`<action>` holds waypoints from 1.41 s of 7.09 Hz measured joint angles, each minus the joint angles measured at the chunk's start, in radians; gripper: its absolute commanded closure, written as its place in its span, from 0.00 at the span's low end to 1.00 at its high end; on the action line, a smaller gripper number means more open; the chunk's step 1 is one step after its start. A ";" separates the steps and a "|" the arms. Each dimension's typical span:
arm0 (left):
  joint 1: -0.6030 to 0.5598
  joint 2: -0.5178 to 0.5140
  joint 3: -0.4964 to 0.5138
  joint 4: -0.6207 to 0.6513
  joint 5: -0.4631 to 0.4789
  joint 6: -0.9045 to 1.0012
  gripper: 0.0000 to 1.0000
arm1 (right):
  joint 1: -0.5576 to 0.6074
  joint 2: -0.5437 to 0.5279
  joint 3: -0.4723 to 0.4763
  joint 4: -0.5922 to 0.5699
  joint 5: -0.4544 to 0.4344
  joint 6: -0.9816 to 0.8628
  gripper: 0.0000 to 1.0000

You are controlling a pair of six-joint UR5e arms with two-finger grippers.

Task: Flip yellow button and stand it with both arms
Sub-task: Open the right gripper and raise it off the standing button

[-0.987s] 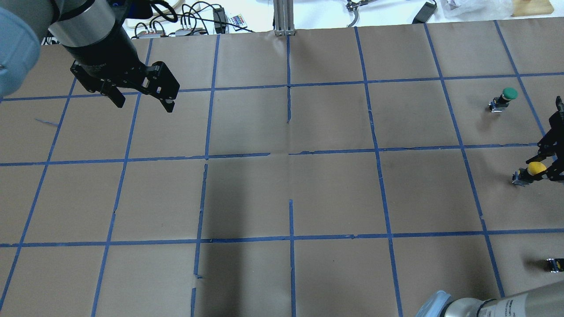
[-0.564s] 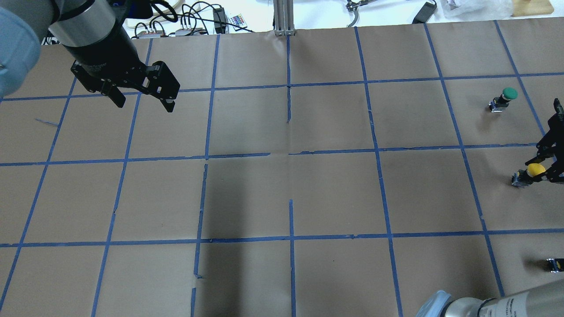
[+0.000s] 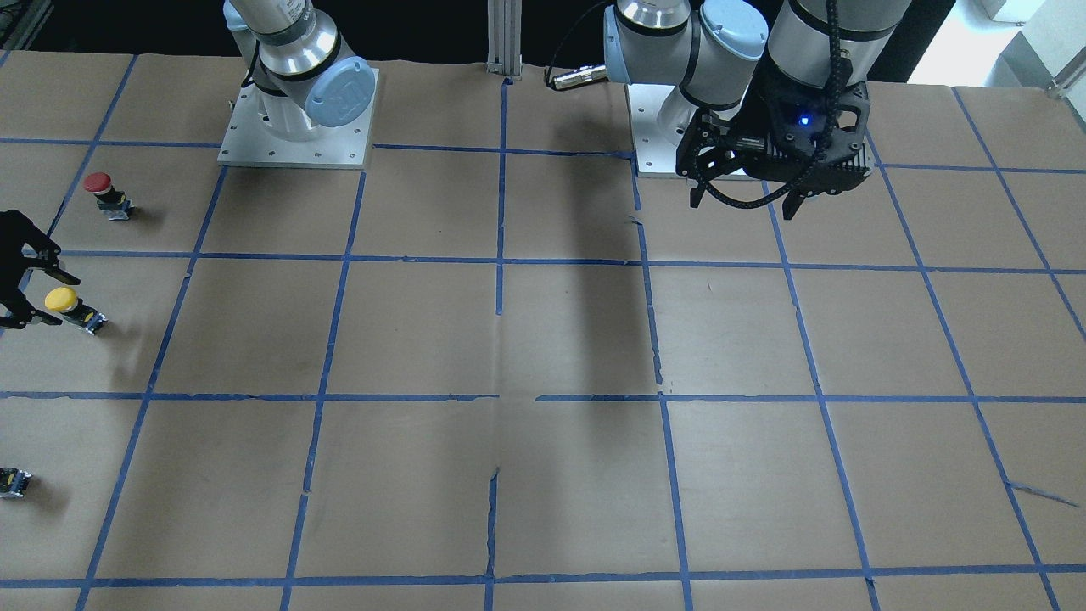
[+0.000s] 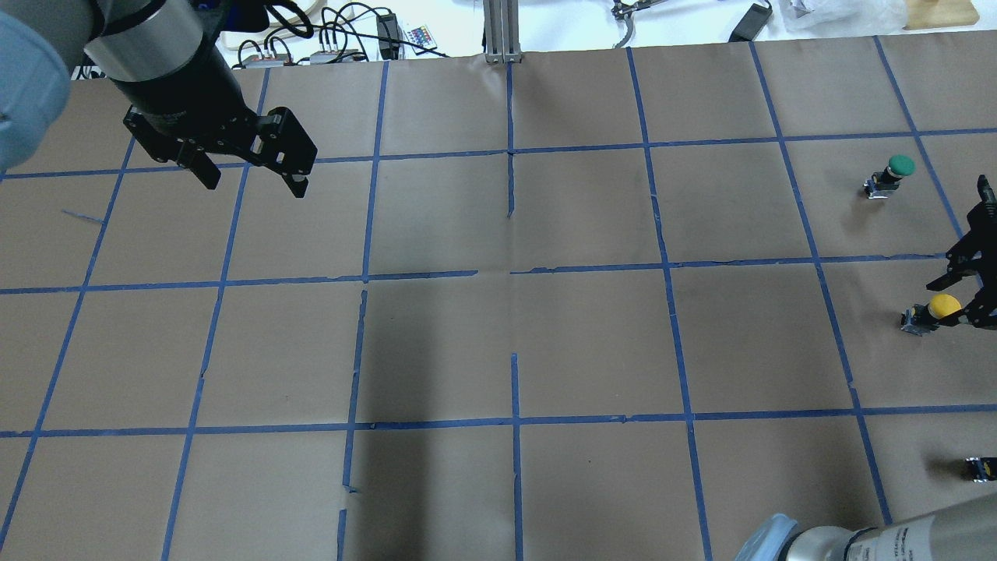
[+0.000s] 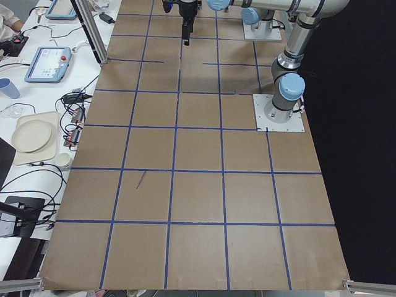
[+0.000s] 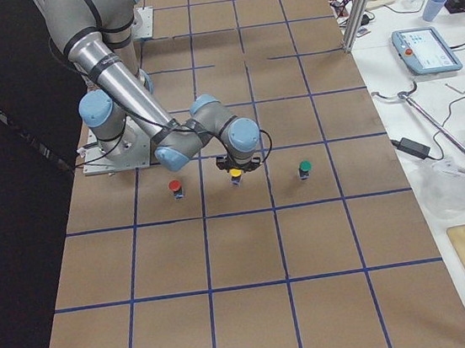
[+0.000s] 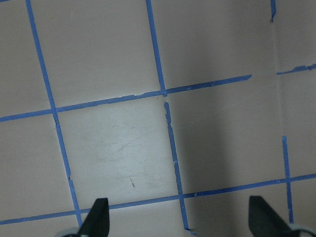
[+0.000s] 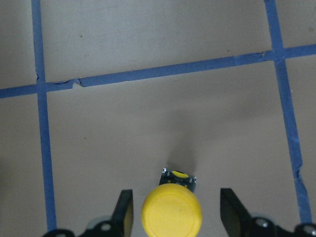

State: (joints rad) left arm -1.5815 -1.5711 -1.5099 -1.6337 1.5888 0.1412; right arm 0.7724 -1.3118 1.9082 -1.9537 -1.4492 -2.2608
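The yellow button (image 4: 945, 305) stands upright, cap up, near the table's right edge; it also shows in the front view (image 3: 64, 299) and the right side view (image 6: 234, 174). My right gripper (image 4: 956, 300) is open and straddles it from above. In the right wrist view the yellow cap (image 8: 172, 210) sits between the two fingers (image 8: 126, 210) with a small gap on each side. My left gripper (image 4: 249, 178) is open and empty, hovering high over the far left of the table (image 3: 747, 202). Its fingertips (image 7: 98, 217) show only bare paper between them.
A green-capped button (image 4: 896, 171) stands farther out than the yellow one. A red-capped button (image 3: 102, 188) stands nearer the robot. Only its black-grey base shows at the right edge of the overhead view. Brown paper with a blue tape grid (image 4: 514, 273) covers the table.
My right gripper and the yellow button between its fingers have shifted slightly down and left in the overhead view. The finger spread is wider. The left arm has barely moved.
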 measured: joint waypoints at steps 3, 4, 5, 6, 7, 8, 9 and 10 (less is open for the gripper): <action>0.000 0.000 0.003 0.000 0.000 0.000 0.00 | 0.001 -0.062 -0.009 0.023 0.003 0.172 0.01; 0.000 0.001 0.003 0.000 0.000 0.000 0.00 | 0.003 -0.113 -0.016 0.058 0.002 0.289 0.00; 0.000 0.002 0.004 0.000 -0.001 0.000 0.00 | 0.012 -0.176 -0.020 0.110 0.002 0.463 0.00; 0.000 0.003 0.005 0.000 -0.001 0.000 0.00 | 0.037 -0.237 -0.021 0.160 -0.001 0.664 0.00; 0.000 0.004 0.006 0.000 -0.002 0.000 0.00 | 0.084 -0.296 -0.023 0.193 -0.015 0.874 0.00; 0.000 0.006 0.006 0.000 -0.002 0.000 0.00 | 0.150 -0.355 -0.025 0.235 -0.039 1.121 0.00; 0.001 0.006 0.006 0.000 -0.002 0.000 0.00 | 0.228 -0.405 -0.028 0.293 -0.053 1.399 0.00; 0.001 0.006 0.006 0.000 -0.002 0.000 0.00 | 0.330 -0.446 -0.037 0.340 -0.056 1.705 0.00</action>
State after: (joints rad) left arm -1.5809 -1.5650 -1.5038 -1.6337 1.5872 0.1411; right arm 1.1026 -1.7574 1.8714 -1.6138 -1.5048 -0.5554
